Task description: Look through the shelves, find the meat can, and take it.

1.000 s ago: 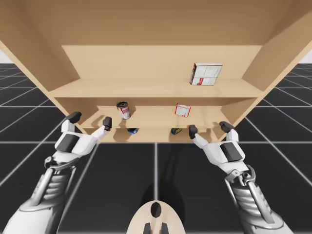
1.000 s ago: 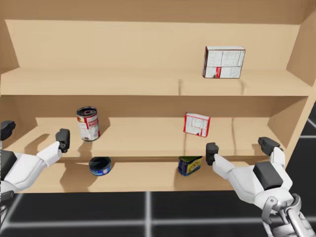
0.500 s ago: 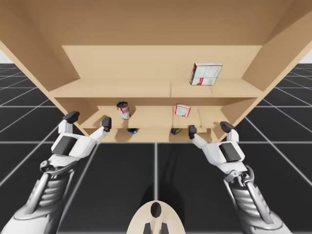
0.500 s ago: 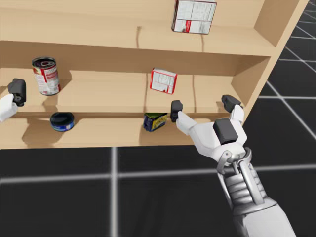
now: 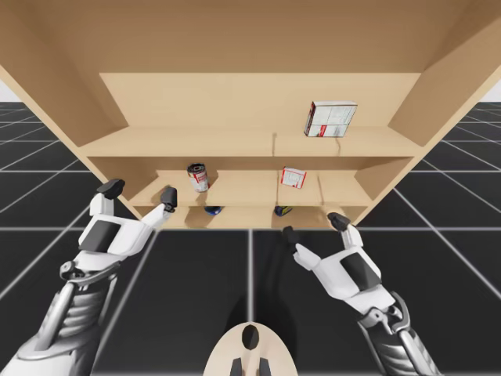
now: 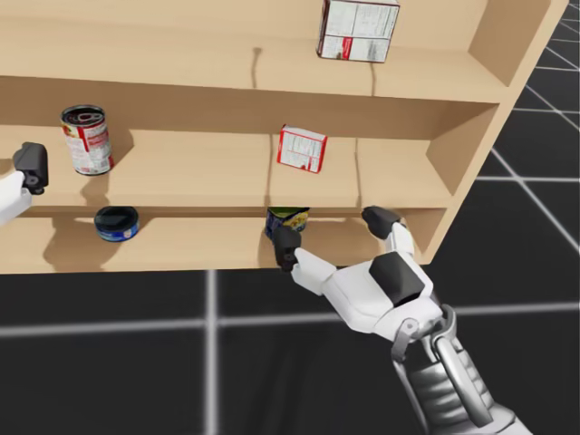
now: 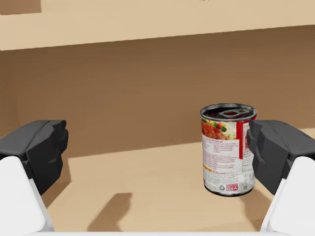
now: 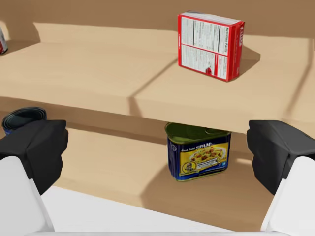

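The meat can (image 8: 198, 152), a blue and yellow rectangular can, stands on the bottom shelf, under the middle shelf board. My right gripper (image 8: 157, 152) is open and level with the can, a little short of it, and the can lies ahead between its fingers. In the head view this meat can (image 6: 288, 218) sits just behind the right gripper (image 6: 333, 231). From above, the right gripper (image 5: 314, 227) hangs just outside the shelf front. My left gripper (image 5: 139, 192) is open at the middle shelf, with a red-labelled round can (image 7: 228, 147) ahead near its right finger.
The wooden shelf unit (image 5: 258, 142) has three levels. A small red and white box (image 6: 302, 149) stands on the middle shelf and a larger box (image 6: 357, 29) on the top one. A flat blue round tin (image 6: 116, 223) lies on the bottom shelf at the left.
My head turned down and to the right, then held still. My right gripper dropped and moved left, from the middle shelf's level to the bottom shelf, in front of the meat can.
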`<state>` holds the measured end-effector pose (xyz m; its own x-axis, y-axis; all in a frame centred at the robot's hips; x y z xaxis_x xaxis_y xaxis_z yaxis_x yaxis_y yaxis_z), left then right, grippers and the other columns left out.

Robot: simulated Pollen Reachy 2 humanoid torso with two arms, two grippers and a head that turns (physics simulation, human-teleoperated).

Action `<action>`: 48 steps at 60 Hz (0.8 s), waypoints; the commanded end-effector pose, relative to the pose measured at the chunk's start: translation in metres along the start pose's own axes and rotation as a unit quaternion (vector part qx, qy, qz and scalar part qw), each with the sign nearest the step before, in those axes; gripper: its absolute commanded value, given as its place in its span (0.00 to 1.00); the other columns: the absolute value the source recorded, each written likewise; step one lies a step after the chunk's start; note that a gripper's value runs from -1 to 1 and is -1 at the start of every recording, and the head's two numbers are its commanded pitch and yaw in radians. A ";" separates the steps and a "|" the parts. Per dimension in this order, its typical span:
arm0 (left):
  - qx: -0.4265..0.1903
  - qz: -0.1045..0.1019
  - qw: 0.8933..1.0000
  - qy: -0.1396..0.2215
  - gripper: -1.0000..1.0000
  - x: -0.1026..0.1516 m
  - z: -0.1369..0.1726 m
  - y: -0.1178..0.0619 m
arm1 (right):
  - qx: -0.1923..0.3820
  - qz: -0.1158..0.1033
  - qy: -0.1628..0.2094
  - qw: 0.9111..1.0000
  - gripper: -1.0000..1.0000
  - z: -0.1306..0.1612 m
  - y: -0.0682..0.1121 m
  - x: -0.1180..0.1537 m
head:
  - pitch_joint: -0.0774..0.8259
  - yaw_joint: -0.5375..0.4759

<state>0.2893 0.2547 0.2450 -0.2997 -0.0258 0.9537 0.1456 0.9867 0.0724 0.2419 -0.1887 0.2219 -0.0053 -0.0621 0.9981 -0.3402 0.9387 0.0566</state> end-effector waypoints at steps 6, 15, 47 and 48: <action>-0.004 0.001 1.000 -0.003 0.00 0.001 0.000 0.000 | 0.010 -0.049 0.030 0.998 0.00 -0.012 0.006 -0.038 | 0.72 0.35; -0.007 -0.001 1.000 -0.003 0.00 0.000 -0.001 -0.001 | 0.013 -0.053 0.033 0.998 0.00 -0.043 -0.004 -0.053 | 0.72 0.36; -0.006 -0.004 1.000 0.001 0.00 -0.001 0.000 -0.003 | -0.002 -0.017 0.088 0.996 0.00 -0.141 -0.023 -0.099 | 0.73 0.37; -0.006 -0.004 1.000 0.001 0.00 -0.001 0.000 -0.003 | -0.002 -0.017 0.089 0.996 0.00 -0.142 -0.023 -0.100 | 0.73 0.37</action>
<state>0.2898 0.2520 0.2439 -0.3010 -0.0322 0.9531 0.1551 0.9845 0.0822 0.3642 -0.1753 0.1371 0.1482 -0.0116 0.9889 -0.3384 0.9390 0.0617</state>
